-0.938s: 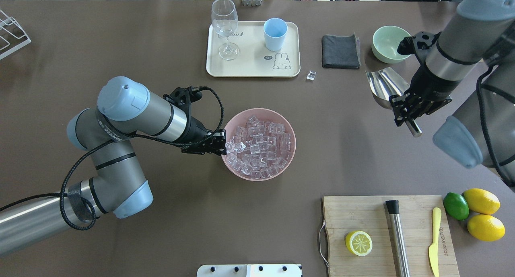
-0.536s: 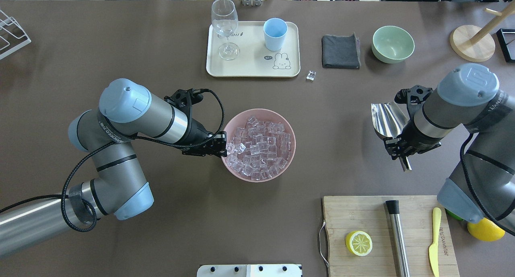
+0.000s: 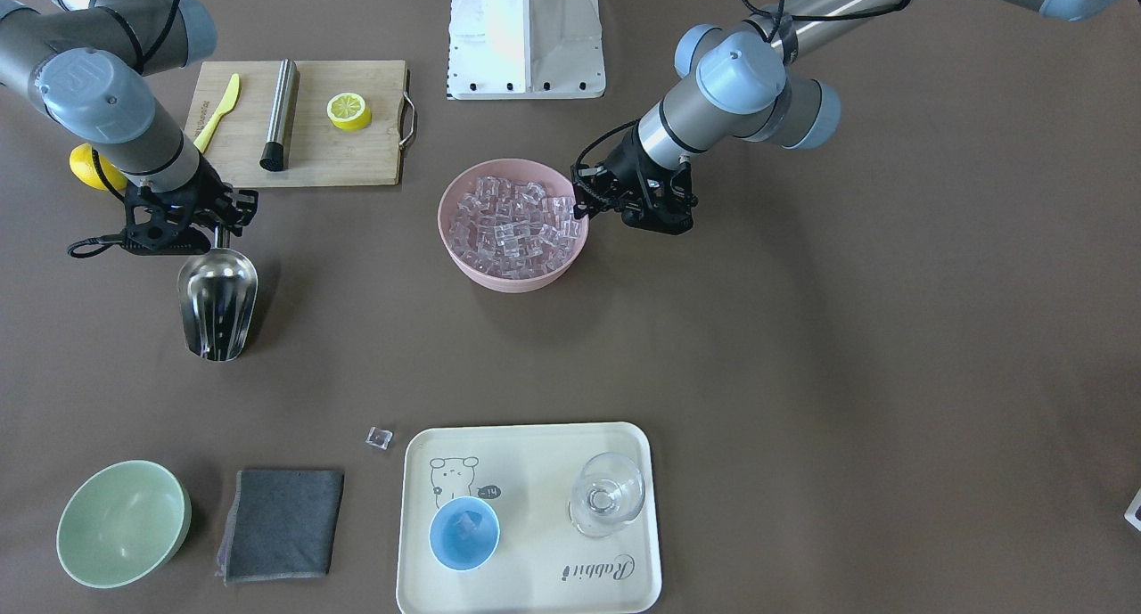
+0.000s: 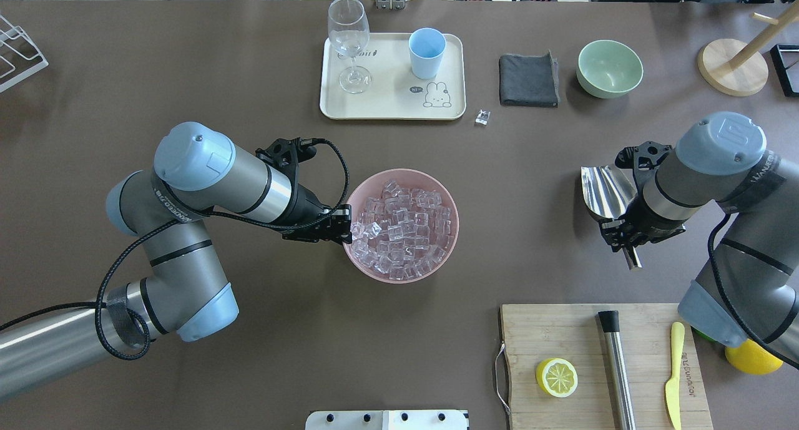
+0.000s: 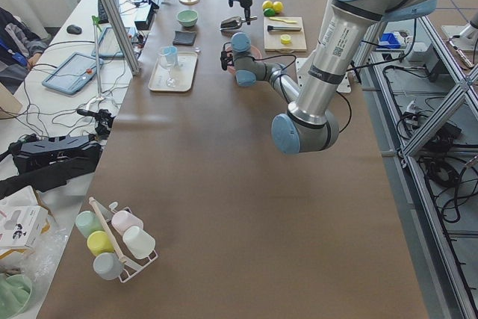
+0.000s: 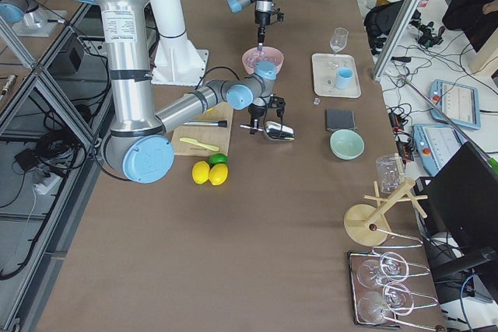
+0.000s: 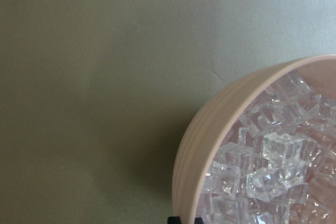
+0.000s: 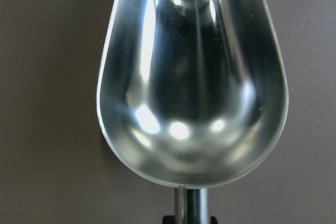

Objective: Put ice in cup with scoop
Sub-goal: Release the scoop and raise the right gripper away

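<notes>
The empty steel scoop hangs low over the table at the right, also in the front view and the right wrist view. My right gripper is shut on its handle. The ice fills a pink bowl at the table's middle, and shows in the left wrist view. My left gripper is shut on the bowl's left rim. The light-blue cup stands on the tray; the front view shows a cube inside it. One loose cube lies right of the tray.
A cream tray holds a wine glass. A grey cloth and a green bowl lie behind the scoop. A cutting board with a lemon half, steel rod and yellow knife sits at front right. A wooden stand is far right.
My right arm has carried the scoop from beside the green bowl back toward the robot and lower. My left gripper and the pink bowl have not moved.
</notes>
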{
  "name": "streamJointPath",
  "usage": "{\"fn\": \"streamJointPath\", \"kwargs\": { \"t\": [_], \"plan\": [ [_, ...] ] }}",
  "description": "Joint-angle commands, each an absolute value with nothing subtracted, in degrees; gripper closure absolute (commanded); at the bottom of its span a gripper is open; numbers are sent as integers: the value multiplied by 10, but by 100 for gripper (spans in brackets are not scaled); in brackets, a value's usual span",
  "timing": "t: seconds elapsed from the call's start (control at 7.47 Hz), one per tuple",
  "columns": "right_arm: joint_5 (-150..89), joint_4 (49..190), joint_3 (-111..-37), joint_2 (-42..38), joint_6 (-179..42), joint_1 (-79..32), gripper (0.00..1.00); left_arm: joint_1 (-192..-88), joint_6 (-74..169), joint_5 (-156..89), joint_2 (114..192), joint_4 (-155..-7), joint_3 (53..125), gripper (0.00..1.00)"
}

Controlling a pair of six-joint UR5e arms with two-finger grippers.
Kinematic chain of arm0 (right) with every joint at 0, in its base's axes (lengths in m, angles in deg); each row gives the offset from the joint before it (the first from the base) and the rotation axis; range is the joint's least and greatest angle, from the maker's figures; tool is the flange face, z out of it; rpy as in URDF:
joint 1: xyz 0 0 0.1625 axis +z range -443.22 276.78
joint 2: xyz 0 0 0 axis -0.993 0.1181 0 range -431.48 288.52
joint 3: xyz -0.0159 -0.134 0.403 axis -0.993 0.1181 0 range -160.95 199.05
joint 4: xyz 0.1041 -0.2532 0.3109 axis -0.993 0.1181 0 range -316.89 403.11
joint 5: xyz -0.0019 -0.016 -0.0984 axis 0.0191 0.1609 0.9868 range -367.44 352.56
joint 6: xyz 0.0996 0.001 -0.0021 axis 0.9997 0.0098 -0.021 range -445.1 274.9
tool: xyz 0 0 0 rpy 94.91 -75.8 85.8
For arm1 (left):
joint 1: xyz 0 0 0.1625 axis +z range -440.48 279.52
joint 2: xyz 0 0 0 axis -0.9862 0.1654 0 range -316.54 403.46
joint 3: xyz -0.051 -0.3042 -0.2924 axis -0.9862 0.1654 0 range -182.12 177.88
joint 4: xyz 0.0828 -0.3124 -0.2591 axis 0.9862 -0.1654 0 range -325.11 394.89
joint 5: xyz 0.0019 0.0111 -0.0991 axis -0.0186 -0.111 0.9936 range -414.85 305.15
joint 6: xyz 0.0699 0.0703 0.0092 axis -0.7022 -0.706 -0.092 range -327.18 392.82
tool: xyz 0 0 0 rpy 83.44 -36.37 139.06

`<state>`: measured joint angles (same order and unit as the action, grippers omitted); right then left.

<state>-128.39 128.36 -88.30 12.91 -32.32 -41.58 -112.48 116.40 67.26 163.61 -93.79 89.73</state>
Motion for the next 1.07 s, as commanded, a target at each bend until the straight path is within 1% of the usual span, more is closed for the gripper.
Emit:
{"fn": "streamJointPath", "kwargs": {
  "t": [0.0, 0.4, 0.54, 0.67, 0.8, 0.94],
  "plan": [
    [-1287, 1229, -851, 128, -323, -417, 1, -1118, 1164, 660, 1636, -938, 898, 82],
    [-1294, 1227, -861, 128, -325, -416, 0, -1117, 1164, 659, 1636, -938, 899, 79],
    [-1307, 1232, -888, 132, -324, -416, 0, -1117, 1164, 659, 1636, -938, 899, 79],
    [-1308, 1252, -936, 146, -324, -416, 0, -1117, 1164, 659, 1636, -938, 899, 75],
    [-1309, 1295, -976, 150, -329, -382, 0, -1118, 1166, 659, 1636, -935, 900, 23],
    [-1322, 1325, -992, 148, -345, -330, 0, -1119, 1168, 659, 1628, -917, 916, 3]
  ]
}}
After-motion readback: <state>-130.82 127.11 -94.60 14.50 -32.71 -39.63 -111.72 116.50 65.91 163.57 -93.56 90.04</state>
